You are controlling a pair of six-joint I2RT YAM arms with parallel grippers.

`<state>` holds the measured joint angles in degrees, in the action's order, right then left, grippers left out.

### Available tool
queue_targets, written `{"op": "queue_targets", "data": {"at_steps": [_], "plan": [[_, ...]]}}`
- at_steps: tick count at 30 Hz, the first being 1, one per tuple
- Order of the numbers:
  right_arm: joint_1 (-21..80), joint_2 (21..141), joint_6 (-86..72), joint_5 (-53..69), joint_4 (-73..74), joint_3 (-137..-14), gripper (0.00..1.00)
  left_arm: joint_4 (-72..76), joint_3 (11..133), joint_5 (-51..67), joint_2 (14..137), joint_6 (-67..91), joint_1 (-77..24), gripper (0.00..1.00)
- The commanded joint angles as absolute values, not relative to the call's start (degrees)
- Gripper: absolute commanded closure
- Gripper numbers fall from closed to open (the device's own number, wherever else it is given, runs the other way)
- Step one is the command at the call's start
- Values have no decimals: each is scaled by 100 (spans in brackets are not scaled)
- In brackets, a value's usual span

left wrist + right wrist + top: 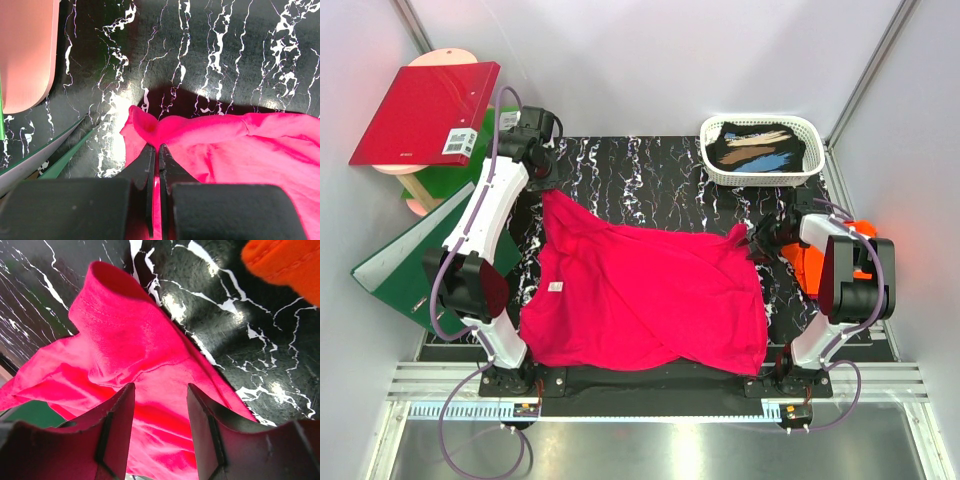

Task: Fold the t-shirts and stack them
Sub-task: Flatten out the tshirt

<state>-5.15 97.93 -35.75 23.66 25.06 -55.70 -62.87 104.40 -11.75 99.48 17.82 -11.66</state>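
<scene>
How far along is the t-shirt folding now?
Nothing is folded yet. The pink t-shirt lies spread; the left end effector pinches its corner, the right end effector stands open over its opposite edge. The orange t-shirt lies bunched. Folding both and stacking remain.

Top camera high behind near edge, looking down over whole bench (660,170). Wrist cameras close, only right one low, at opposite corners of same pink shirt (640,290).

pink tee (640,295) spread out | L hand (546,184) at far-L corner | orange tee (808,262) (bunched) far R
</scene>
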Motion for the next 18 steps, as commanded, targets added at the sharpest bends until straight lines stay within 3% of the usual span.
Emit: {"op": "queue_targets", "data": {"at_steps": [1,14,18], "plan": [[-554,9809,-3621,2286,2373,-5739,46,-6091,10441,-1169,9817,1696,-1134,100],[-589,10740,-3428,2171,2496,-6143,47,-6091,10415,-1222,9809,1705,-1125,100],[-589,11012,-3366,2223,2408,-6433,80,-6100,10354,-1239,9765,1696,-1134,100]]}}
